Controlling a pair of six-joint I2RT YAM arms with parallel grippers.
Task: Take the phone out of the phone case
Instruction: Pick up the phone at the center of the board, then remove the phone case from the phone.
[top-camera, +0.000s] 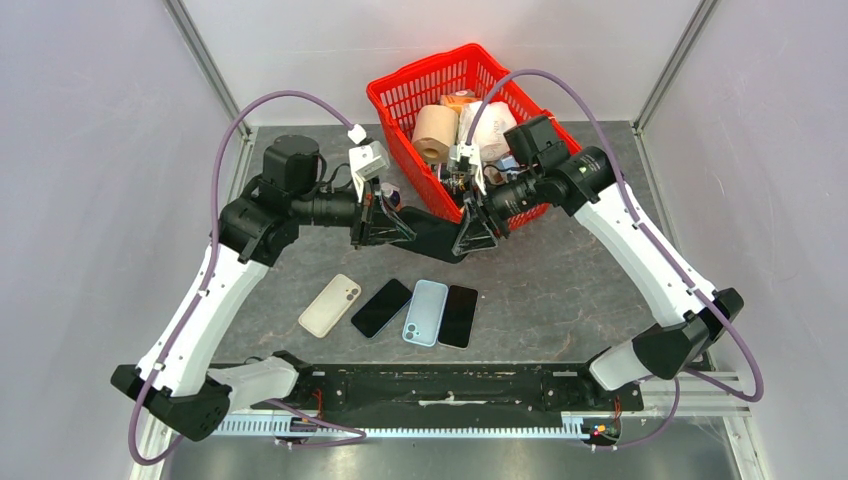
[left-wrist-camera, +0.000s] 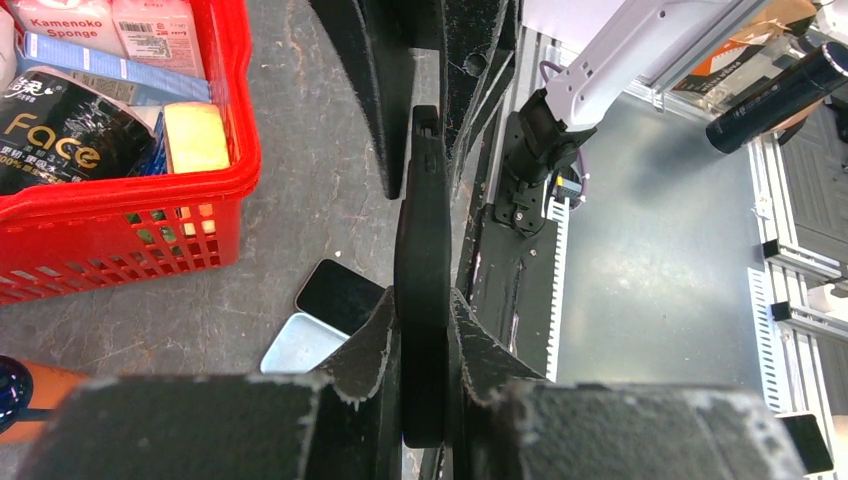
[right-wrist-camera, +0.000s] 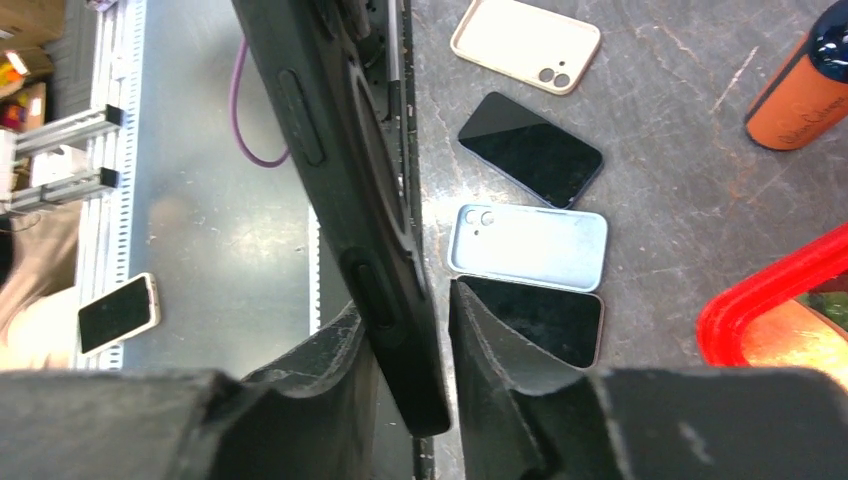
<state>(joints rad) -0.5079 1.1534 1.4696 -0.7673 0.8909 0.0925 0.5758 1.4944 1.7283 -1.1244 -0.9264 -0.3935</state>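
Legibly, Kamenoko Sponge pack (left-wrist-camera: 75, 25), Face pouch (left-wrist-camera: 60, 140), phone case (left-wrist-camera: 422, 250)

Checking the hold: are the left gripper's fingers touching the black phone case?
Touching. In the left wrist view the left gripper has both fingers pressed against the black phone case, no gap either side.
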